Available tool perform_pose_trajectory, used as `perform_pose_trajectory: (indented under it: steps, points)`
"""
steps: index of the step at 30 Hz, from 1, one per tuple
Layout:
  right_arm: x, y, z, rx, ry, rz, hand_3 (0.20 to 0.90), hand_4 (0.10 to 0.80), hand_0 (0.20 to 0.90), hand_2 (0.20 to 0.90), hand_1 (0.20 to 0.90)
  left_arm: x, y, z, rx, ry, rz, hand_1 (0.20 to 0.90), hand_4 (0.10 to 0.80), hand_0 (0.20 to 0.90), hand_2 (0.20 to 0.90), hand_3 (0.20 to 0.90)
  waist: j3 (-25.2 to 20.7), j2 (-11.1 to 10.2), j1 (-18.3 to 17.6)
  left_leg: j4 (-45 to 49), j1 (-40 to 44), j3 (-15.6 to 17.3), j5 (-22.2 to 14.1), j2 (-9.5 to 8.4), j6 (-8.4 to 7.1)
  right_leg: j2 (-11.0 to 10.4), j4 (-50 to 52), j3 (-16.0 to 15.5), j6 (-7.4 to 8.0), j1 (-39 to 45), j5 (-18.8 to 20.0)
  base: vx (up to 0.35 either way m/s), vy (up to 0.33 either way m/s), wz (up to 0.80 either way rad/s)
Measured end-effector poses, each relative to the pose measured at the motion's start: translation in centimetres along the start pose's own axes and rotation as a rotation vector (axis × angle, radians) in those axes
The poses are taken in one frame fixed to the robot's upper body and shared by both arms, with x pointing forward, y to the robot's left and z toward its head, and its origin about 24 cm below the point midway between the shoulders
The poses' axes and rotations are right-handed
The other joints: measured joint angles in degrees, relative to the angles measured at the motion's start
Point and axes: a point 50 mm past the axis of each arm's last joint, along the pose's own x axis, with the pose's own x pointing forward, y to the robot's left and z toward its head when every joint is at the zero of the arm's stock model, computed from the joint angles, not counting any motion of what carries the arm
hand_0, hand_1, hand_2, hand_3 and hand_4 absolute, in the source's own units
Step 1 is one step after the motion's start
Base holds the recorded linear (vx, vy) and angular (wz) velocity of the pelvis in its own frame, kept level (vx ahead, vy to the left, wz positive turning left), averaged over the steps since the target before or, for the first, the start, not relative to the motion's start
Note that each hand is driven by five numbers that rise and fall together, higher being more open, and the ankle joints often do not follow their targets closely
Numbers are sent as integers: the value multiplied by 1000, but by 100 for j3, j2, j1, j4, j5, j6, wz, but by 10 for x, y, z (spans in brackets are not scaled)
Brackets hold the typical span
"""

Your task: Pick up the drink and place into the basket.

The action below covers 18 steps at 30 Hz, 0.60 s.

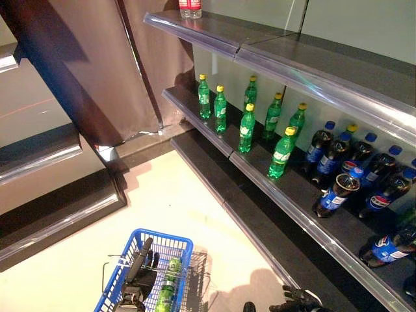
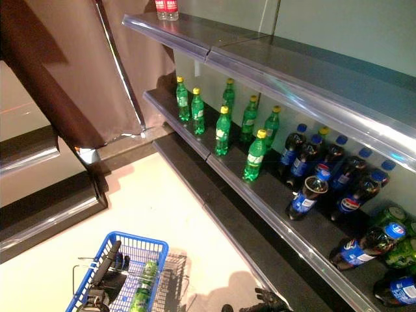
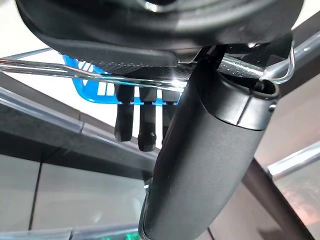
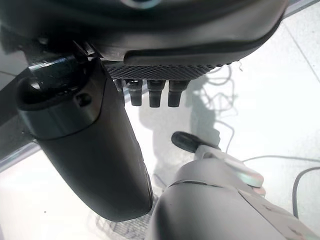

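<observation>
1. Already, one green bottle point(image 1: 168, 286) lay inside the blue basket point(image 1: 174, 243), at six o'clock.
2. Left hand point(image 1: 140, 270) hooked the basket's wire handle point(image 3: 75, 70), fingers point(image 3: 145, 120) curled round it.
3. Right hand point(image 1: 296, 300) hung empty, fingers seemingly relaxed; next likely reaching toward shelved bottles point(image 1: 247, 129) at two o'clock.

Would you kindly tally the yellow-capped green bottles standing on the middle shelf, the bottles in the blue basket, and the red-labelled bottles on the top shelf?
Green bottles standing on the middle shelf: 7
Green bottle in the blue basket: 1
Red-labelled bottles on the top shelf: 2
Total: 10
</observation>
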Motion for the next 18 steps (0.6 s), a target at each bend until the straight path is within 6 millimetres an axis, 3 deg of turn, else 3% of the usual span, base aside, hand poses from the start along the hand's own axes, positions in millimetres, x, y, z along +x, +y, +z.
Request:
perform_pose_trajectory:
  steps: [18]
  points:
    - [-1,4,-7,7,16,9,900,800,900,900,900,0,0,1,4,-14,0,300,100,300,300,200,-106,-87,-10,-9,85,15,-6,-7,7,-2,-1,12,33,76,-16,0,0,0]
